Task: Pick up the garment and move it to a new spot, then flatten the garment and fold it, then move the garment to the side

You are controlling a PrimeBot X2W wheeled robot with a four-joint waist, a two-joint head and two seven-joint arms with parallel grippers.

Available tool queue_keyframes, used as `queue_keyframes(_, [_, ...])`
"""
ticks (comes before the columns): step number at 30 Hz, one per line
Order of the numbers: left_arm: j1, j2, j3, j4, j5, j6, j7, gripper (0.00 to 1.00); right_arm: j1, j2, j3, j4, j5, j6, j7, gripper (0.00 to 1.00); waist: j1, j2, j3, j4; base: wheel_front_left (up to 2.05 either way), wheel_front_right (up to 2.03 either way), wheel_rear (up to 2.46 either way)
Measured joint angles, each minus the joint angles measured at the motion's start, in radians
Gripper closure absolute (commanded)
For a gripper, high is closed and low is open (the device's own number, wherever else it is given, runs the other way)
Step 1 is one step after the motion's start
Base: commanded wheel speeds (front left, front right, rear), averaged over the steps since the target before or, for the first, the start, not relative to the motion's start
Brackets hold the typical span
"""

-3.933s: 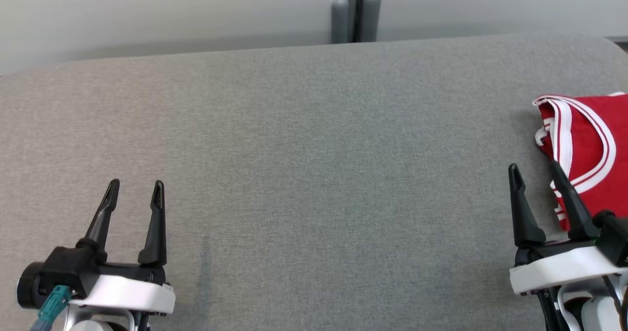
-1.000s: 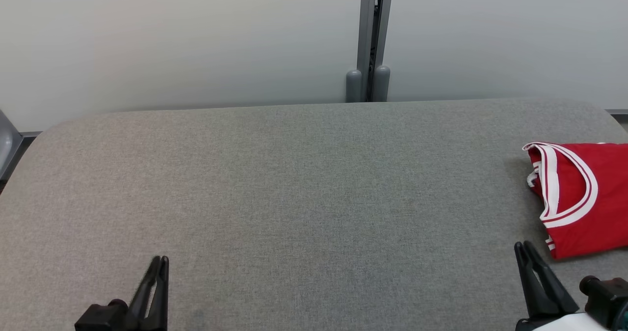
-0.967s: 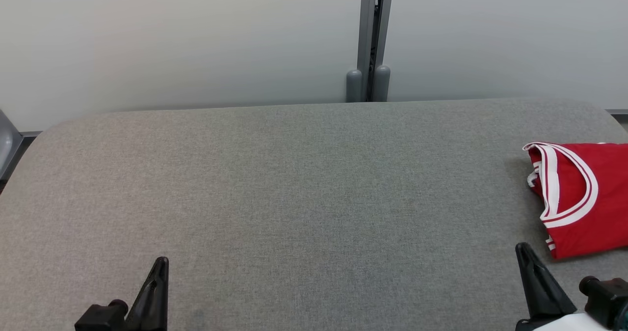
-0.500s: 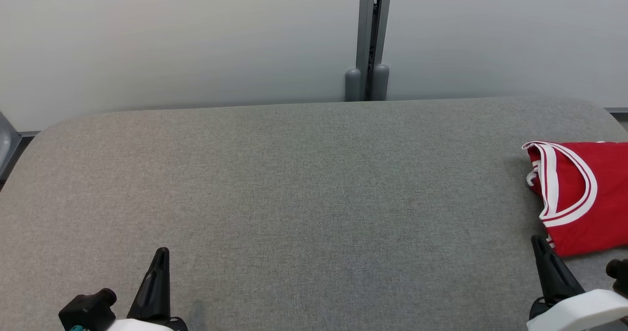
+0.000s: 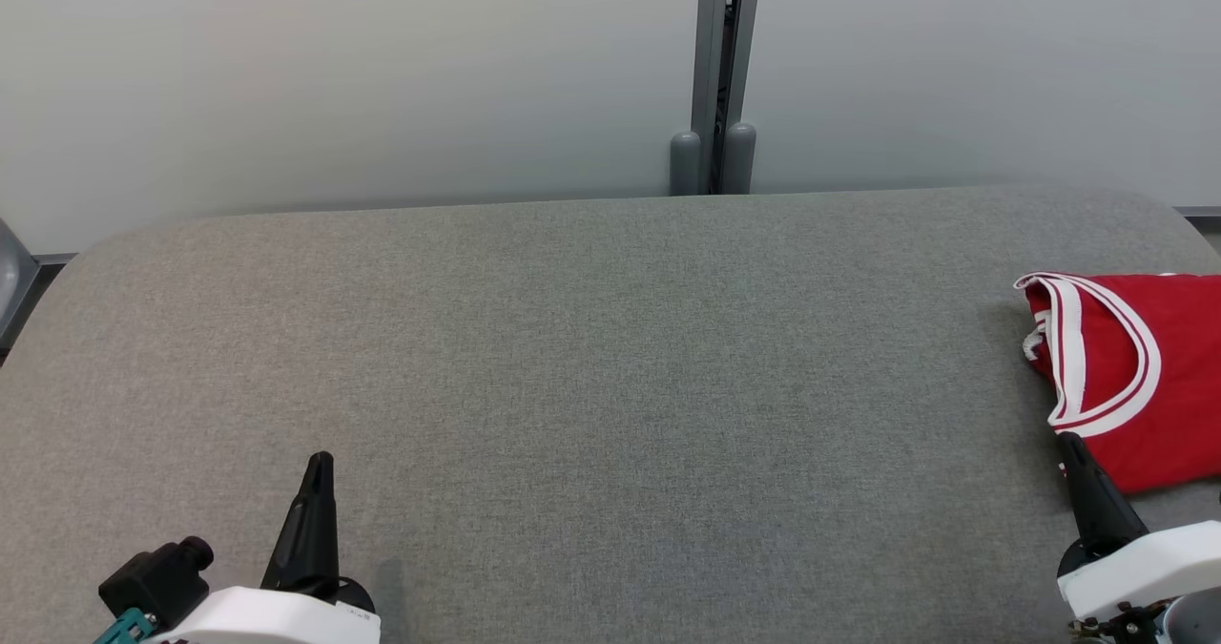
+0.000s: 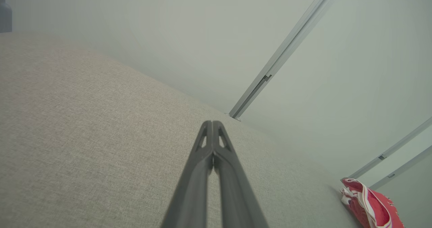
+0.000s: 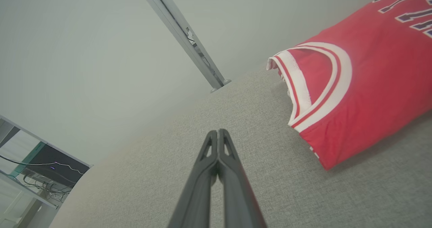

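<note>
At three o'clock on the table (image 5: 610,358) lies the folded jersey (image 5: 1135,377) — left gripper (image 5: 320,465) and right gripper (image 5: 1070,446) have just pressed their jaws together, empty; the task seems finished.

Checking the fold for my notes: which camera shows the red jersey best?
The right wrist view: the red jersey lies close and large, white-trimmed neckline and some dark lettering visible. The head view cuts the jersey off at its right edge; the left wrist view shows it small, lower right.
</note>
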Motion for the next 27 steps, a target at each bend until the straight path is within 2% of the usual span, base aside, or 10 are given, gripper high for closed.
queue_keyframes(27, [-0.097, -0.047, -0.006, 0.065, -0.331, -0.055, -0.012, 1.00, -0.144, -0.025, -0.083, 0.160, 0.345, -0.001, 0.102, 1.00, 0.0000, 0.0000, 0.006, -0.004, 0.00, 0.00, 0.00])
